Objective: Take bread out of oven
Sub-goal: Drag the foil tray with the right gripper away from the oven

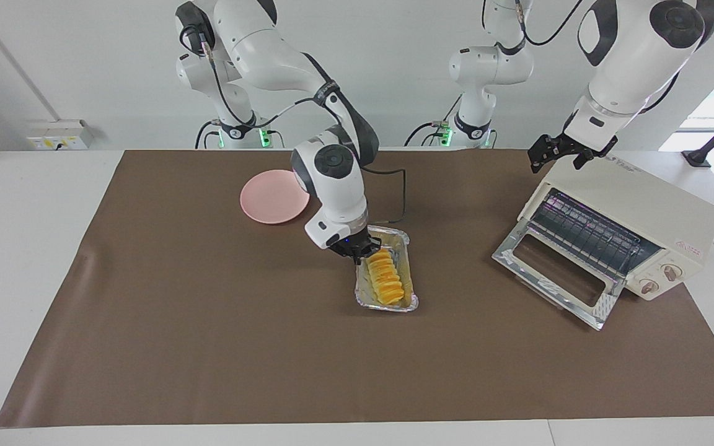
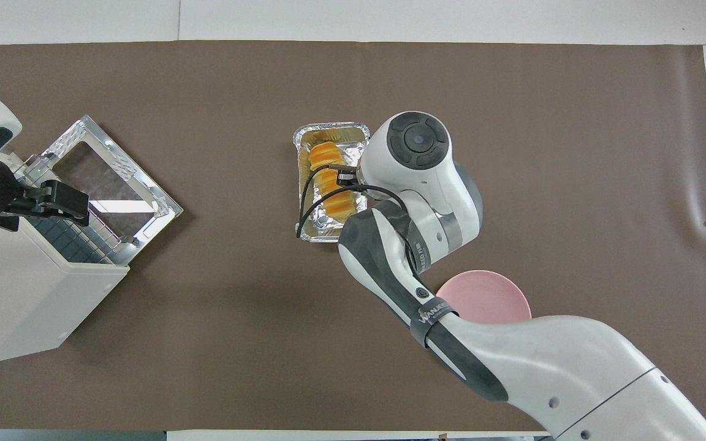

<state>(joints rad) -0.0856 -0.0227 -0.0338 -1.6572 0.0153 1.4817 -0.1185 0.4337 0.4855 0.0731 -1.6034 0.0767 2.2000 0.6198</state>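
The bread (image 1: 385, 279) is a ridged golden-orange loaf lying in a crinkled foil tray (image 1: 408, 303) in the middle of the table, out of the oven. It also shows in the overhead view (image 2: 327, 174), in the tray (image 2: 304, 131). My right gripper (image 1: 364, 251) is shut on the tray's rim, on the long side toward the right arm's end. The cream-white oven (image 1: 642, 198) stands at the left arm's end of the table with its glass door (image 1: 602, 310) dropped open and its wire rack bare. My left gripper (image 1: 556, 164) hangs open just over the oven's top edge.
A pink round plate (image 1: 270, 197) lies nearer to the robots than the tray, toward the right arm's end; the right arm partly covers it in the overhead view (image 2: 488, 297). A brown mat (image 1: 208, 347) covers the table. The oven (image 2: 22, 306) fills the left arm's corner.
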